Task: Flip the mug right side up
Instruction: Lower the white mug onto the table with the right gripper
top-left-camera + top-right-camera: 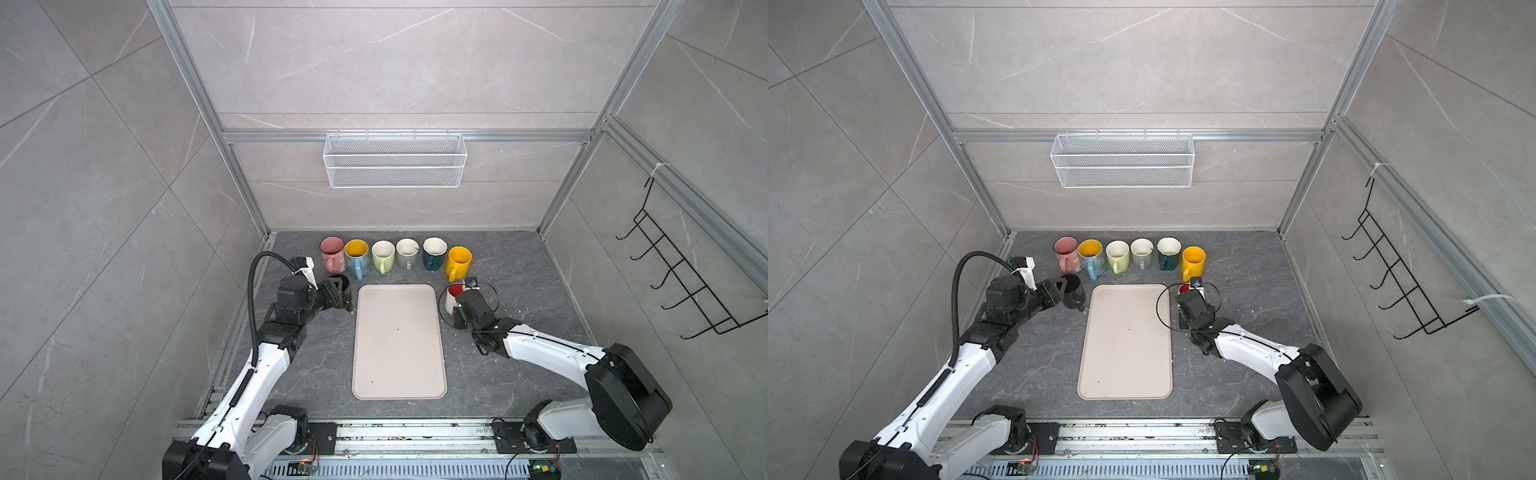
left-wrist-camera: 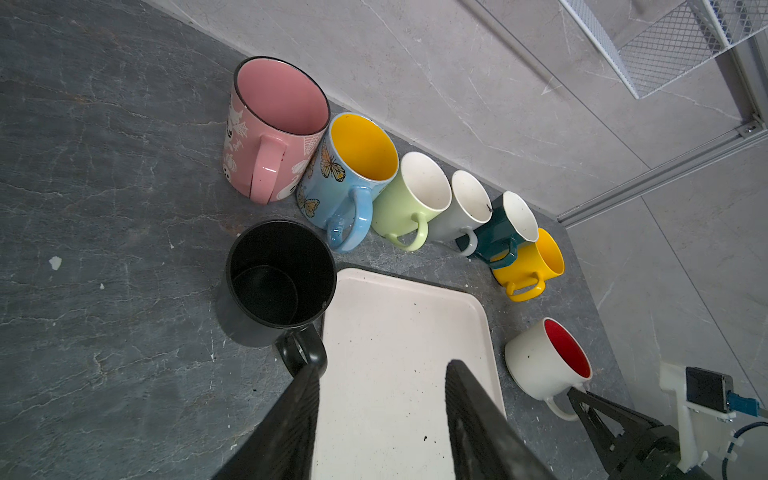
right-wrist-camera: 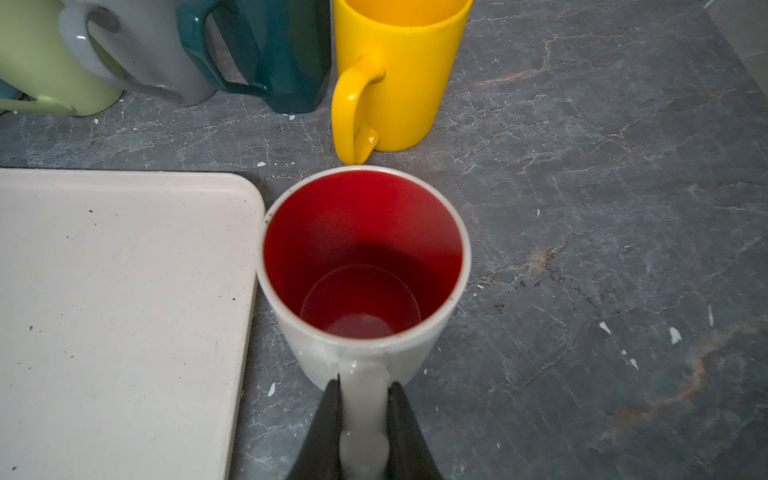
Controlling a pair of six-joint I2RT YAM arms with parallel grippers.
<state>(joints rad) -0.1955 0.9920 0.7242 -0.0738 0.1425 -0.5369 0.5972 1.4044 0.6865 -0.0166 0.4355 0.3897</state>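
A dark stone table [image 1: 519, 291] carries a pale tray [image 1: 399, 340] in the middle, with a row of six mugs [image 1: 382, 255] standing upright along the back wall. The white mug [image 3: 363, 257], red inside, stands mouth up on the table just beside the tray's far right corner and in front of the yellow mug in the row. It looks like glazed ceramic: stiff, fairly heavy for its size, slick to hold and likely to chip if knocked against its neighbours or the tray's edge. The handle [image 3: 361, 370] is the sensible place to hold it, since the smooth round wall offers little purchase.

The right arm [image 1: 540, 347] reaches forward from its base, bent at the elbow, with its wrist low in front of the mug. The right gripper [image 3: 365, 399] has its fingers [image 3: 328, 432] pinching the handle from both sides.

The left arm [image 1: 266, 365] stretches to the tray's far left corner, where a black mug [image 2: 280, 278] stands upright. The left gripper [image 2: 382, 365] has its fingers spread with nothing between them; the tips are well above the black mug.
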